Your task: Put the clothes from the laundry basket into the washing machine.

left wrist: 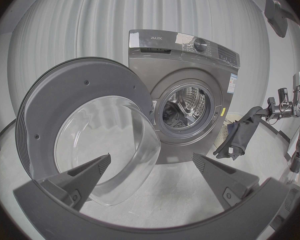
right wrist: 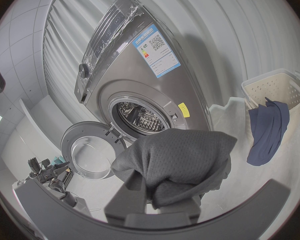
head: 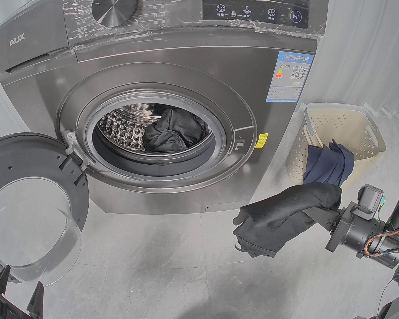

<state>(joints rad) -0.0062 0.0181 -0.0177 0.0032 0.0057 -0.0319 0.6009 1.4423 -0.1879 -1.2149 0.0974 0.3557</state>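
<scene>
Right hand [head: 324,214]: closed on a dark grey garment [head: 281,218], held in the air above the floor [head: 164,253], just before the laundry basket [head: 341,125]; cloth covers the fingertips.
Left hand [head: 22,279]: open, holding nothing, below the open door [head: 26,156], partly cut off.
Washing machine [head: 173,63]: a black garment [head: 173,131] lies in the drum [head: 124,129].
Basket rim: a navy garment [head: 330,165] hangs over it; the basket's bottom is hidden.
</scene>
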